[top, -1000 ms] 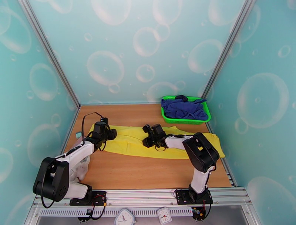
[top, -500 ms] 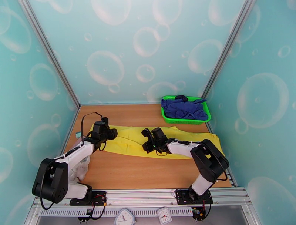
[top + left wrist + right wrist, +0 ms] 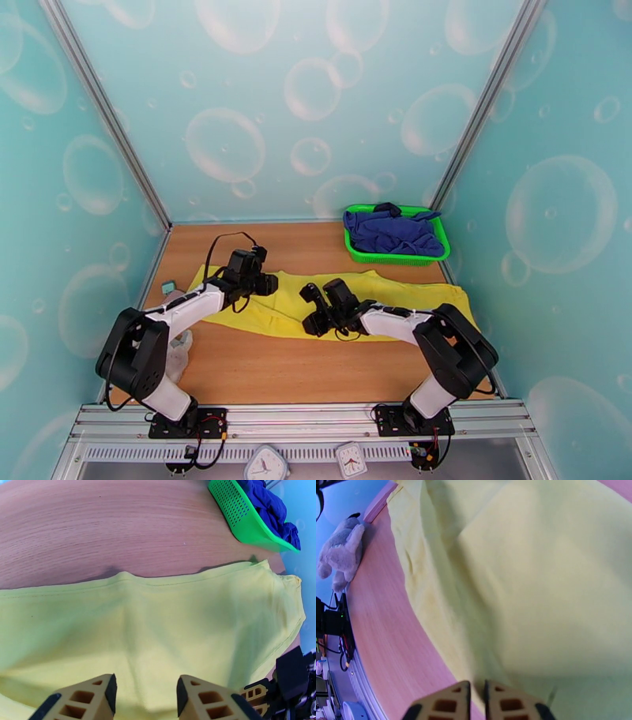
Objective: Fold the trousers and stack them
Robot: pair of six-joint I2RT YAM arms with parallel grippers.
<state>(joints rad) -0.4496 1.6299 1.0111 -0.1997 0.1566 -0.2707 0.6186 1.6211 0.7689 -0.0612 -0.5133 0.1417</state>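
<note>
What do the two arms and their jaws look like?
The left arm and the right arm have white links, bulky black joints and loose black cables. The left gripper and right gripper carry orange-yellow jaws with rectangular cut-outs.

Bright yellow trousers (image 3: pixel 395 290) lie spread lengthwise across the wooden table (image 3: pixel 316 363).

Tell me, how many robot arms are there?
2. The left arm reaches over the left part of the trousers. The right arm stretches to their near edge, about mid-length. None seems hidden.
</note>
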